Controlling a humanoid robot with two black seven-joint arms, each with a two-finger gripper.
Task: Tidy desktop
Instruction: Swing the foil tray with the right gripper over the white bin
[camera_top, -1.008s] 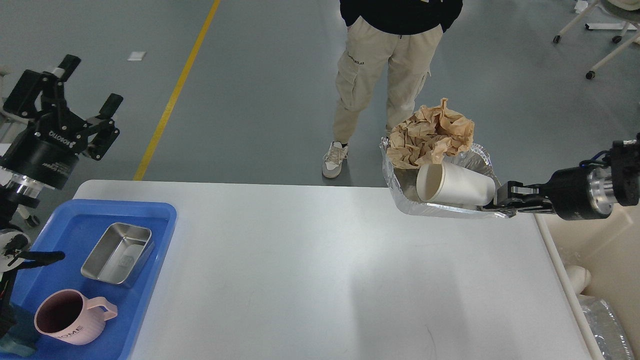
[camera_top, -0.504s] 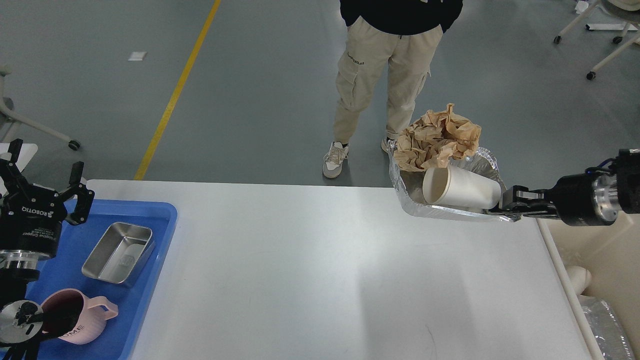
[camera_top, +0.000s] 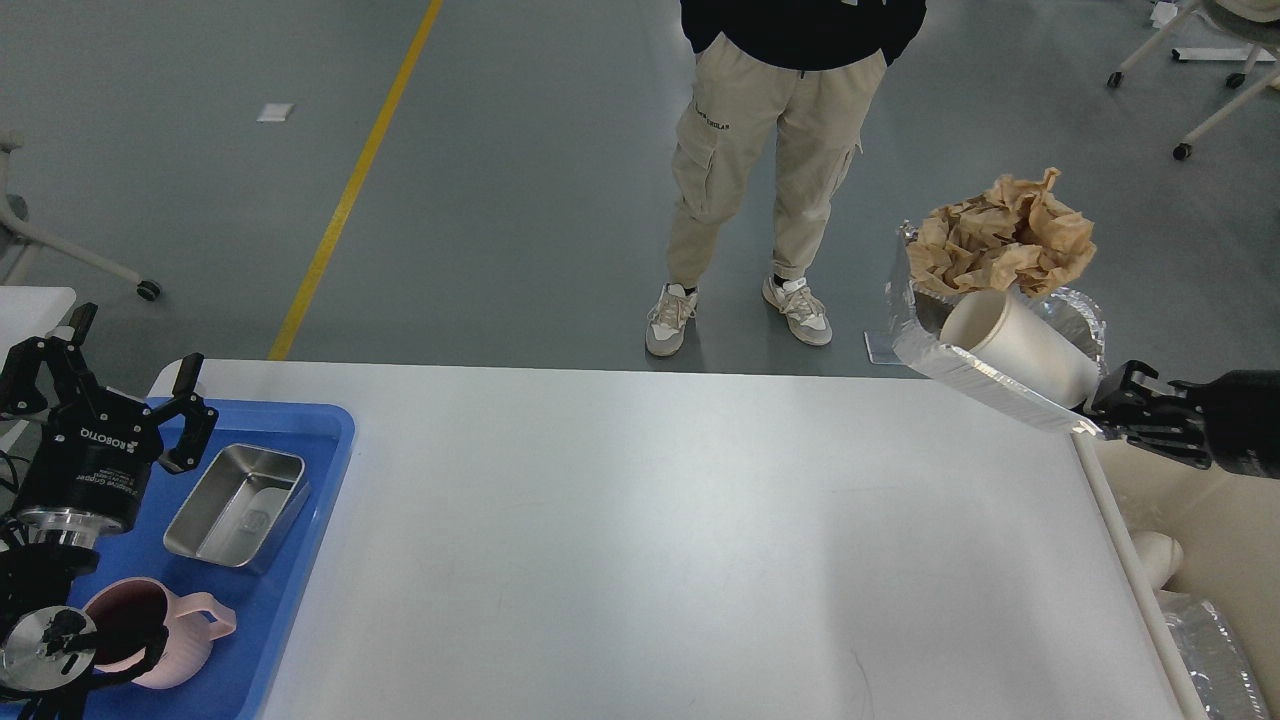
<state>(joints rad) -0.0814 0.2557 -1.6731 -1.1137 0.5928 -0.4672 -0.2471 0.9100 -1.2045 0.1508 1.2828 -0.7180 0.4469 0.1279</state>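
Gripping the near corner of a crinkled foil tray (camera_top: 985, 385), right gripper (camera_top: 1098, 408) clamped on its rim at the far right edge of the worktop (camera_top: 640, 540). Foil tray lifted and tilted, stretching up and away to the left of that gripper, out past the worktop's far right corner. Inside the tray: a white paper cup (camera_top: 1015, 345) lying on its side with its open mouth pointing away from the gripper, and beyond it a wad of crumpled brown paper (camera_top: 1005, 240) heaped at the tray's far end. Just below and behind the right gripper, off the worktop's right edge, a beige bin (camera_top: 1200, 530) with pale items inside, not clearly identifiable.

Left gripper (camera_top: 110, 375) spread wide, fingers apart and holding nothing, raised at the far left over the back corner of a blue tray (camera_top: 315, 480). Just right of that gripper, a shiny rectangular metal dish (camera_top: 235, 505) sitting in the blue tray. Nearer than the gripper, toward the bottom edge, a pink mug (camera_top: 165, 630) with its handle pointing right, partly hidden by the left arm.

White worktop spanning the whole width between the two grippers, broad middle bare. Beyond its far edge, a person (camera_top: 770, 160) in beige trousers and pale sneakers standing on grey floor; a yellow floor line (camera_top: 350, 190) running off diagonally.
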